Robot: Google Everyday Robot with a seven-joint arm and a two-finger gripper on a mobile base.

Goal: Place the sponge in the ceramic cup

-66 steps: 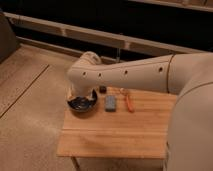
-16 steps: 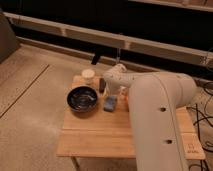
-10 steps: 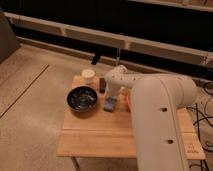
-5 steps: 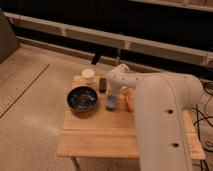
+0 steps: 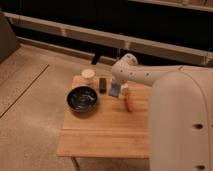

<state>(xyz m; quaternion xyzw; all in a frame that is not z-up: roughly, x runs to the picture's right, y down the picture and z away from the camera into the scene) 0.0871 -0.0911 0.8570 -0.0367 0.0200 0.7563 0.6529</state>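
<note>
One sponge [image 5: 115,90], one ceramic cup [image 5: 88,75], and right now they're apart. The sponge is held up off the wooden table [image 5: 105,135], off to camera-right of the cup, with a small black block [image 5: 102,84] between the two. The cup stands upright, and its mouth shows cream with no blue in it.

The gripper [image 5: 120,82] hangs right over the sponge, on the far side of the black block from the cup. It's closed and has the sponge.

As for handling, I judge the sponge to be light and soft. It should squash under a pinch and spring back, and it shouldn't be slippery. It's flat and low, so I'd want the hold across its two long edges at mid-length, and deep enough that it doesn't fold or peel out at a corner. A firm squeeze does it no harm.

The cup is my worry. It's small and probably light enough to slide or tip if nudged, and its mouth looks scarcely wider than the sponge. I reckon the sponge goes in end-first or bent, dropped from just above the rim and not pushed.

The dark bowl [image 5: 82,99] sits just camera-near of the cup, a wide wrong target. The orange-handled tool [image 5: 129,102] lies past the sponge, away from the cup.
</note>
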